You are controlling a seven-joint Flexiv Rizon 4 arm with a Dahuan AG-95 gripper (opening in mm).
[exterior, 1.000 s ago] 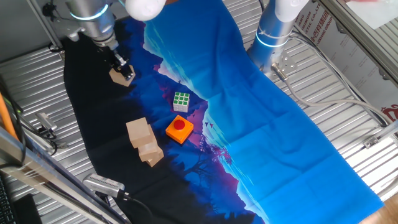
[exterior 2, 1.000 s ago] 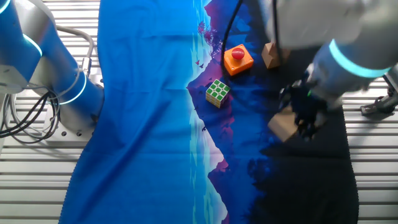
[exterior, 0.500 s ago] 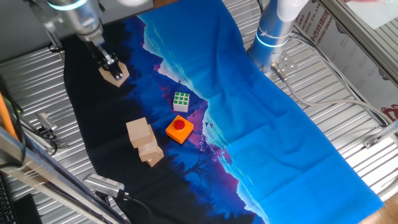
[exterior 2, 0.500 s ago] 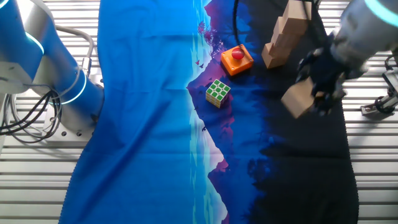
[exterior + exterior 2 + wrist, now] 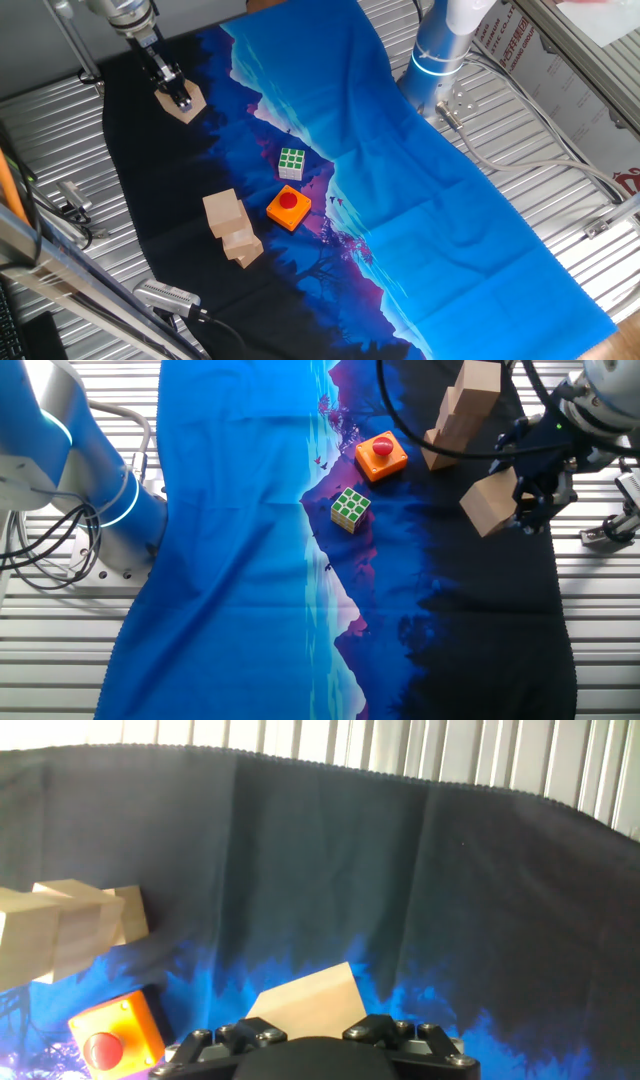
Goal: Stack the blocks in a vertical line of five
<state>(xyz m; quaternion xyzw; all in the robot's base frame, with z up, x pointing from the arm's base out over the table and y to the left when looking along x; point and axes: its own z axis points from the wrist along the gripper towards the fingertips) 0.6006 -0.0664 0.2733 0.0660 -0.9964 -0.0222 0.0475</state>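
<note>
Gripper jaws clamped on a wooden block, well apart from stack; light, rigid, smooth; hold flat opposite faces.

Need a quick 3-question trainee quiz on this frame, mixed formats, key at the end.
1. True or false: the gripper holds a block.
2. Which sits nearer the stack: A) the puzzle cube, B) the orange button block?
3. Fill in: the cloth under the stack is mostly ____ there.

Key
1. True. The fingers are shut on a tan block, lifted off the cloth.
2. B. The orange button block lies next to the stack; the puzzle cube is farther off.
3. Black. The blue part lies on the other side of the button block.
</note>
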